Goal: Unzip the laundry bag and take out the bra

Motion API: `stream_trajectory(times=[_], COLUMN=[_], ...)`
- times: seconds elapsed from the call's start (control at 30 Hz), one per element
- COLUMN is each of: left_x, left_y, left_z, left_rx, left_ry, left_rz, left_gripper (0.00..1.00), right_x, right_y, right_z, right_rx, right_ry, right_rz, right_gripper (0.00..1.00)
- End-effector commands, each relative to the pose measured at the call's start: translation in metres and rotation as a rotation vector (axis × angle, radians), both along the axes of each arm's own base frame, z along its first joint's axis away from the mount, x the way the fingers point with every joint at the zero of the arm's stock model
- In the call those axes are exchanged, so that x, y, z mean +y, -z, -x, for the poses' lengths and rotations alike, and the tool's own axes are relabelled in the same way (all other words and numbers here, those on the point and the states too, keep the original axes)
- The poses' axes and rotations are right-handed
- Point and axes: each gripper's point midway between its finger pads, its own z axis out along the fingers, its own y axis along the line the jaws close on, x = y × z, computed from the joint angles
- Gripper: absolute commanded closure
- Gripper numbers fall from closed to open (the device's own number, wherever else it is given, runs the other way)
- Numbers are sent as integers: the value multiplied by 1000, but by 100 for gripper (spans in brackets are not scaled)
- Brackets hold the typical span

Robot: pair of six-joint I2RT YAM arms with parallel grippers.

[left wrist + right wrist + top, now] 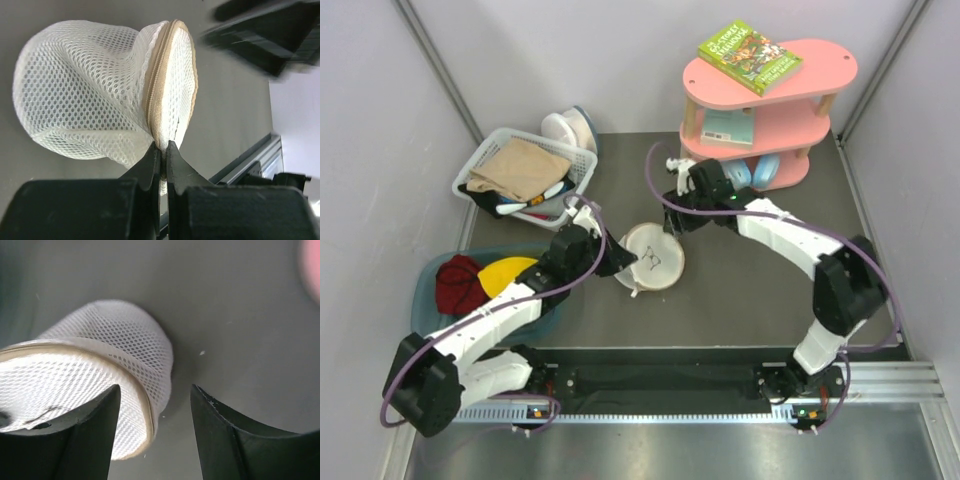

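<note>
The laundry bag (653,257) is a round cream-white mesh pouch with a tan zipper rim, held up by my left gripper above the middle of the dark table. My left gripper (620,262) is at its left edge, shut on the rim; in the left wrist view the fingertips (162,150) pinch the tan zipper seam of the bag (90,95). My right gripper (672,218) hovers just behind the bag's far edge, open and empty; in the right wrist view the bag (100,370) lies under its left finger (87,435). The zipper looks closed. The bra is not visible.
A white slatted basket (525,172) with clothes stands at the back left. A teal tub (440,310) with red and yellow cloth is at the left. A pink shelf (765,110) with a book stands at the back right.
</note>
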Motion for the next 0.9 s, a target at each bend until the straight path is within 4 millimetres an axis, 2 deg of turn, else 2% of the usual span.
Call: stream_trajectory(times=[0.0, 0.03, 0.1, 0.13, 0.2, 0.23, 0.3, 0.33, 0.43, 0.5, 0.53, 0.57, 0.63, 0.7, 0.73, 0.87], left_x=[12, 13, 13, 17, 18, 18, 15, 14, 9, 8, 7, 5, 4, 3, 2, -1], left_y=[-21, -29, -30, -33, -34, -35, -37, -38, -45, -46, -47, -49, -47, -45, -44, -39], left_z=[-11, -17, -21, -27, -34, -37, -43, -45, -52, -56, -58, -59, -61, -62, -62, -61], left_rx=[33, 25, 46, 48, 78, 76, 95, 99, 96, 90, 85, 82, 87, 101, 106, 133], left_ry=[-128, -154, -183, -225, -276, -292, -323, -329, -339, -349, -353, -349, -349, -344, -342, -334], left_rz=[-17, -18, -17, -24, -4, 3, 32, 40, 68, 81, 87, 100, 108, 122, 127, 159], left_gripper=[100, 100, 100, 100, 100, 100, 100, 100, 100, 100, 100, 100, 100, 100, 100, 100], right_x=[-44, -50, -45, -45, -30, -22, -9, 6, 32, 45, 53, 61, 73, 81, 86, 91], right_y=[-129, -143, -155, -159, -158, -154, -146, -138, -118, -113, -102, -105, -93, -90, -81, -67], right_z=[-26, -13, 6, 19, 41, 56, 73, 90, 117, 126, 135, 137, 146, 147, 149, 143], right_rx=[-333, -359, -342, -343, -286, -266, -216, -170, -79, -43, 4, 5, 58, 73, 93, 106], right_ry=[292, 300, 274, 259, 223, 194, 181, 151, 106, 87, 82, 71, 56, 47, 48, 84], right_rz=[-120, -162, -256, -303, -386, -411, -448, -467, -477, -513, -523, -559, -567, -569, -549, -519], right_gripper=[39, 38, 38, 38, 39, 39, 40, 40, 41, 42, 42, 43, 44, 45, 45, 49])
